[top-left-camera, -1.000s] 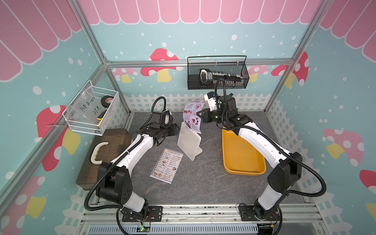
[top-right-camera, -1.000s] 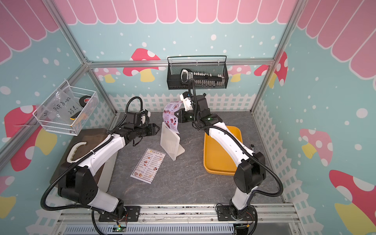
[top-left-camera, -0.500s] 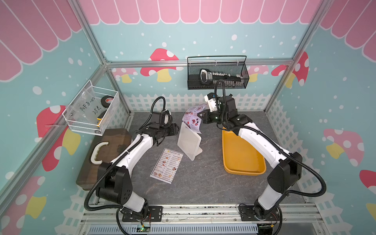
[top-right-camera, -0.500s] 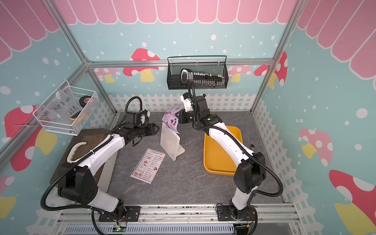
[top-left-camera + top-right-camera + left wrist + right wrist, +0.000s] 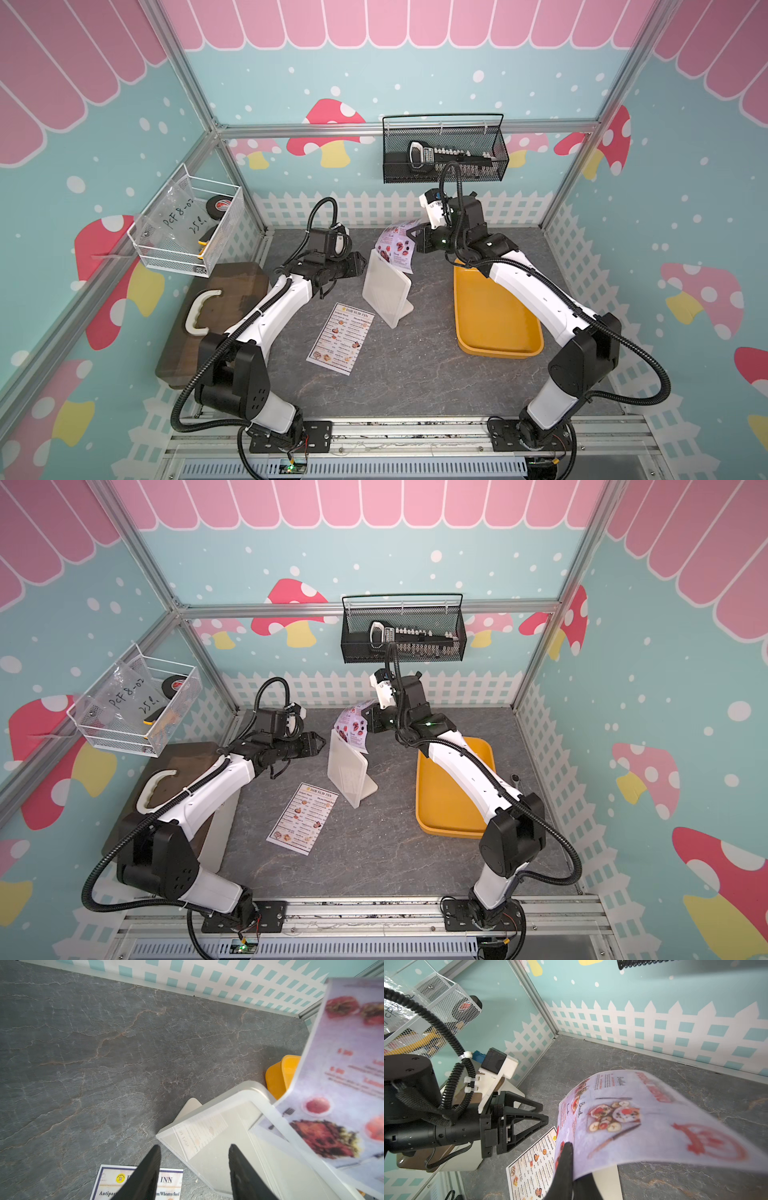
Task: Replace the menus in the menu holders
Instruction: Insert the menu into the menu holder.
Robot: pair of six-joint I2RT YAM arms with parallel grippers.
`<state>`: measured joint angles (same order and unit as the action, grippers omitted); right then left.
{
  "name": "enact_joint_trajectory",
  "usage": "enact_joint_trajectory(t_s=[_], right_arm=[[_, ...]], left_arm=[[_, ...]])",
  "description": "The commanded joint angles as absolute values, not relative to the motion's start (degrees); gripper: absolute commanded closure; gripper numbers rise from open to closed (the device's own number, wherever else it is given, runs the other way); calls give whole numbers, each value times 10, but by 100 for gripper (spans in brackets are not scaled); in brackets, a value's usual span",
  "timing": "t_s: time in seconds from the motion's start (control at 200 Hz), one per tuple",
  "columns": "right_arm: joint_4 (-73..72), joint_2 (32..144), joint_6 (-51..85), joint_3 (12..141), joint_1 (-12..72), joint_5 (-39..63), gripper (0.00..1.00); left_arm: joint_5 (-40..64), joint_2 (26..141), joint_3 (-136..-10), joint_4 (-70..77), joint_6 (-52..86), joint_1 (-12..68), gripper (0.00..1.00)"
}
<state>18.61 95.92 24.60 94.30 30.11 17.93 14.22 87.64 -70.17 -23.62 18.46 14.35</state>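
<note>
Right wrist view: right gripper point(image 5: 572, 1165) clamped on one edge of the red-titled menu point(image 5: 633, 1122). The sheet curls away from the jaws and down to the top edge of the menu holder point(image 5: 386, 286), which stands mid-bench. Left gripper point(image 5: 194, 1147) has jaws apart and empty, just beside the holder's upper corner; contact unclear. DIM SUM INN menu point(image 5: 340, 338) lies flat on the bench point(image 5: 415, 382), just in front of the holder.
</note>
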Motion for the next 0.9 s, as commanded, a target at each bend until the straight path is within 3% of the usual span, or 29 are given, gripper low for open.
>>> enact_joint_trajectory(t_s=[0.0, 0.891], right_arm=[[172, 929, 227, 917, 303, 170, 96], [123, 943, 186, 887, 305, 176, 96]], left_arm=[[155, 858, -682, -227, 191, 149, 46], [155, 844, -666, -226, 186, 161, 46]])
